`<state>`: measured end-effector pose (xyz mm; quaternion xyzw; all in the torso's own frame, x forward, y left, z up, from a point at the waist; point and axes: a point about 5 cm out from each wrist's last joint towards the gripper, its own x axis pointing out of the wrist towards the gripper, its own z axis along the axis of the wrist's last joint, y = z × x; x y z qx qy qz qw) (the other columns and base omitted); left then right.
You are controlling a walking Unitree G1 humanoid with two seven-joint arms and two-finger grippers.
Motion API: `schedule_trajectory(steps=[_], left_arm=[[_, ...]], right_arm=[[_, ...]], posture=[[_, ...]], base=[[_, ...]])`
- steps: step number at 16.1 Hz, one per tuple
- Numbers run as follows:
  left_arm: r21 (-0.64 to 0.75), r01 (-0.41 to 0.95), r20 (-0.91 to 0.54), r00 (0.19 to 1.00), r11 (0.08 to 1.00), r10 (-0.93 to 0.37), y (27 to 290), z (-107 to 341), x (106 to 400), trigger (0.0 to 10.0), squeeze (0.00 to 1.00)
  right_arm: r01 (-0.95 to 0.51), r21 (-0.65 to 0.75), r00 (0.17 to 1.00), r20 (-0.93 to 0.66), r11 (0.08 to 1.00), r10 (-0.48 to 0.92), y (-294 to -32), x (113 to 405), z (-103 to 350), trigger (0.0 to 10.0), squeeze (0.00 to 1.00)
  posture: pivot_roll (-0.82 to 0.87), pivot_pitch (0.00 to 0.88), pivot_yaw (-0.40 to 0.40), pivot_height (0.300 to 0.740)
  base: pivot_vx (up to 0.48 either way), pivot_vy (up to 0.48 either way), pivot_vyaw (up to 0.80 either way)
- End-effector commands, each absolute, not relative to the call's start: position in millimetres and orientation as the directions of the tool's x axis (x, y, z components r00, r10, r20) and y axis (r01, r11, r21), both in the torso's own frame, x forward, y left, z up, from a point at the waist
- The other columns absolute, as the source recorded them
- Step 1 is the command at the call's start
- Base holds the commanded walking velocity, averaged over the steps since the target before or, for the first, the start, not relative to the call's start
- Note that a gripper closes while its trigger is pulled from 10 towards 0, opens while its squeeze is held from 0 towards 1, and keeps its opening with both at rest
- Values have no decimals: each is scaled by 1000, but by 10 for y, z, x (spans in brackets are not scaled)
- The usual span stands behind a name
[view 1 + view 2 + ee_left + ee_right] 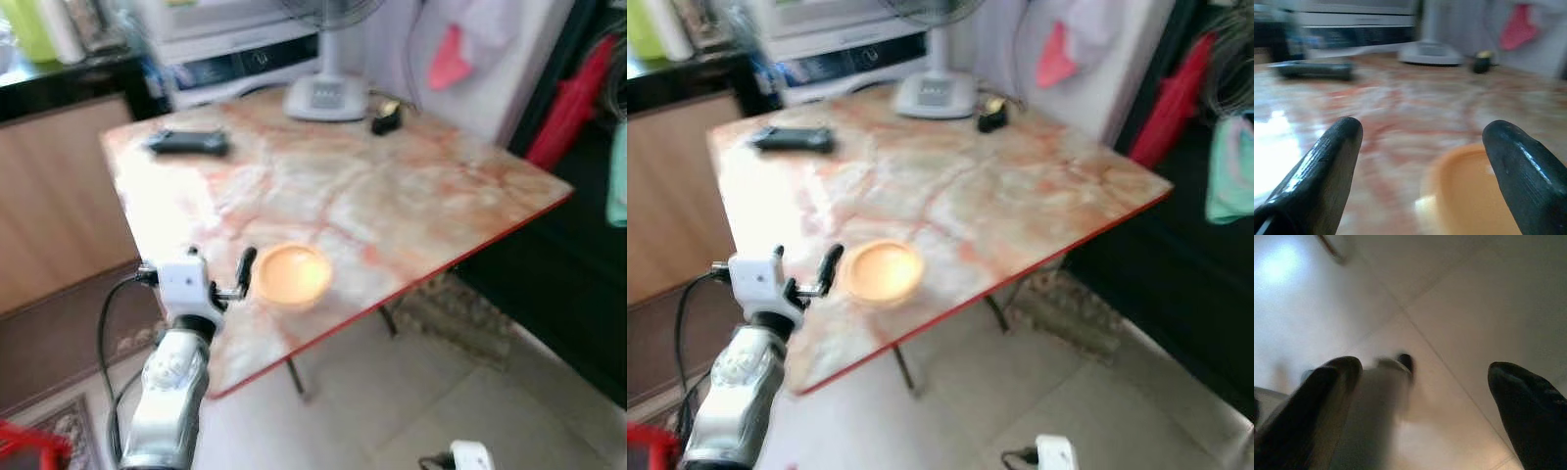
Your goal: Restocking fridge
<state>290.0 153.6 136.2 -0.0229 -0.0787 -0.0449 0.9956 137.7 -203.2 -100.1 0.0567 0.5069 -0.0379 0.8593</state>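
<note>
Our left gripper (240, 277) is held well above the near left part of the surface (392, 206), its two black fingers (1327, 166) spread apart and holding nothing. Lower down, on its right, sits the orange bowl (290, 275). In the left wrist view the bowl's far left rim lies between the fingertips and toward the right finger; no finger touches it.

The bowl is round, shallow and pale orange, with a lighter, glossy inside. It looks empty, though the blur keeps us from being sure. It stands upright near the near edge of the surface, well apart from everything else on it.

Our left arm (171, 392) rises from the lower left, silver and nearly upright, with a white wrist block and a black cable looping off to its left. Our right gripper (1420, 396) hangs low over the pale tiled floor (1464, 308), its fingers wide apart and empty.

The surface is a folding table with a marbled cream and orange top and a red edge. At its far left lies a dark, flat remote control (188, 143). At the far side stands the white base of a fan (326, 96), and just to the right of it a small black object (386, 120) we cannot make out.
</note>
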Motion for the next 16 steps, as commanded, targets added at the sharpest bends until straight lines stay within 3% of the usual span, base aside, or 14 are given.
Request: schedule_trajectory(steps=[1,6,14,16], left_arm=[[-22,73,154,986,997,-69,1610,1368,2892,10000,0],[-77,30,159,987,997,-18,1644,1371,2867,10000,0],[-45,-3,148,989,999,9,1682,1349,2710,10000,0],[-37,3,143,990,999,2,1672,1355,2725,10000,0]], right_arm=[[119,68,500,-866,991,0,-1996,1447,-981,10000,0],[115,68,501,-866,991,2,-1995,1448,-981,10000,0],[106,70,498,-867,992,8,-1985,1444,-983,10000,0],[102,72,497,-867,992,12,-1978,1442,-985,10000,0]], posture=[[40,57,-26,740],[41,58,-27,740],[49,38,-22,740],[48,34,-19,740]], base=[[349,0,0],[69,0,0],[0,0,0],[0,-294,0]])
